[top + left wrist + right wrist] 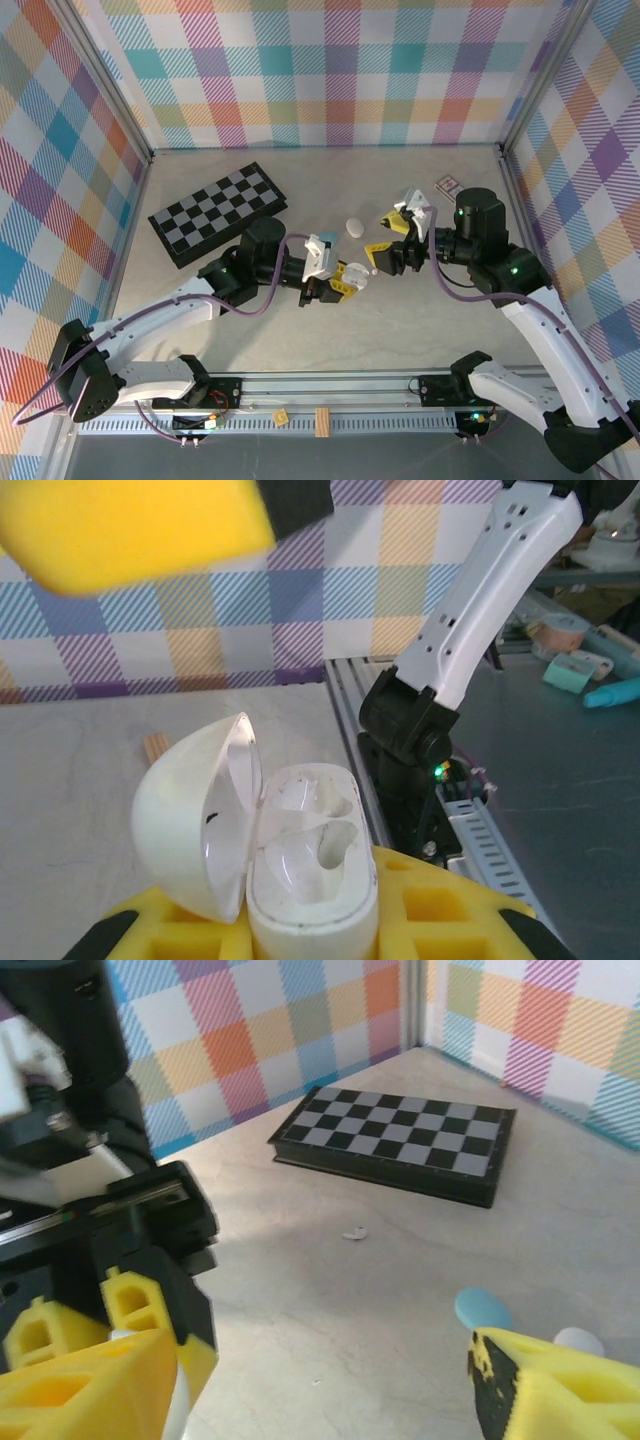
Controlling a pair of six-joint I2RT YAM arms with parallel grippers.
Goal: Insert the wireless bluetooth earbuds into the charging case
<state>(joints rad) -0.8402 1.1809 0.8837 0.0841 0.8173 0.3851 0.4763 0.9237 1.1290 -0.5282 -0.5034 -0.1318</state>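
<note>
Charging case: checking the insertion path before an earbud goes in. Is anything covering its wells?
Nothing visible does. The left gripper holds the charging case with its lid swung open to one side, leaving the wells uncovered.

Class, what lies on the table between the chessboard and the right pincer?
The top view shows one small white oval plastic piece lying between the black-and-grey checkered chessboard and the right pincer, touching neither.

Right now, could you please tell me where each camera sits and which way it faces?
Top external: above and behind, looking down on the table; left arm, right arm show.
Left wrist: faces the right arm's base over the charging case; left gripper shut on it.
Right wrist: faces the chessboard; open right gripper shows.
Shared: chessboard, top and right wrist.
</note>
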